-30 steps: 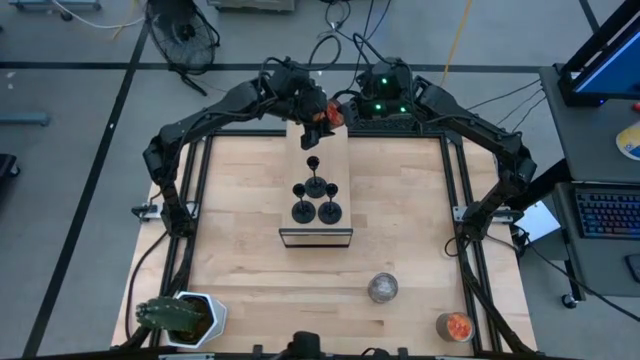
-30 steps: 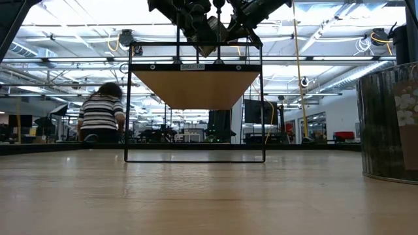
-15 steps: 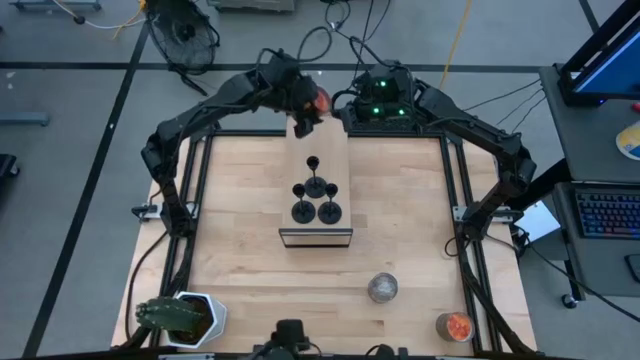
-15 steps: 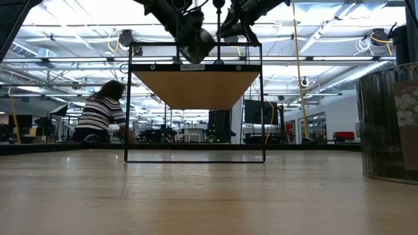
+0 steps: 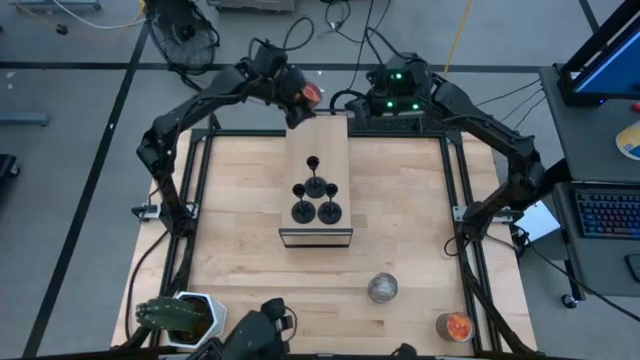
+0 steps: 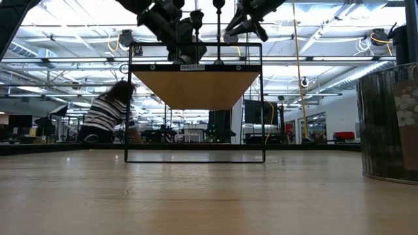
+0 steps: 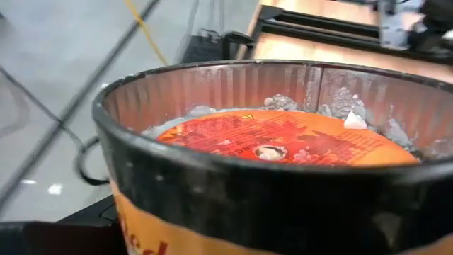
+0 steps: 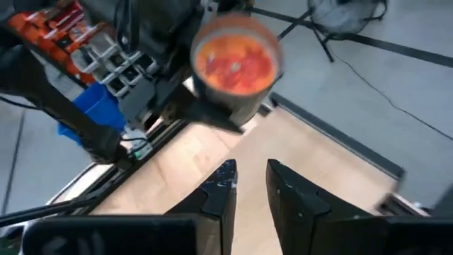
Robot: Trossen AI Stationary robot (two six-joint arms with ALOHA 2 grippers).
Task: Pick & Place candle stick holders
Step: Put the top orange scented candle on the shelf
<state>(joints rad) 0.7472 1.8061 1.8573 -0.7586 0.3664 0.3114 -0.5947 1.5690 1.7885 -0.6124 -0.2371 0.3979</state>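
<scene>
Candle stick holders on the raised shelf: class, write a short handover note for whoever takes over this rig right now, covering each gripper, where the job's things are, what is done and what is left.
Left gripper: off the shelf's far left corner, holding a jar with orange contents.
Right gripper: at the far edge behind the shelf, fingers slightly apart, holding nothing.
Candle stick holders: all three stand upright, clustered on the wooden shelf, none gripped.
Also on the table: silvery jar, a second orange jar, a potted plant.
Done: cannot be judged from this moment alone.
Left: set down the jar; otherwise unclear.
</scene>
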